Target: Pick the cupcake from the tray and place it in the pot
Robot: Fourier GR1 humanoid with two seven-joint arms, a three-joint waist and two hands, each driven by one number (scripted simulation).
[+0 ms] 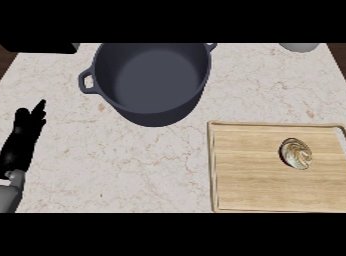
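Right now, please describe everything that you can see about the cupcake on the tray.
The cupcake is small and roundish, seen from above, with a swirled top in cream and brown tones and a darker edge on its left side. It sits on the wooden tray, in the right half, nearer the far rim than the near one. Only the tray touches it. No hand is near it, and it lies apart from the dark pot.

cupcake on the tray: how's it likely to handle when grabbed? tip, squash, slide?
The cupcake looks small and probably light. Its swirled top looks soft, so a squeeze from above would likely mar it; the sides seem the safer hold. It sits alone on the flat wooden tray, so a sideways nudge could slide or tip it.
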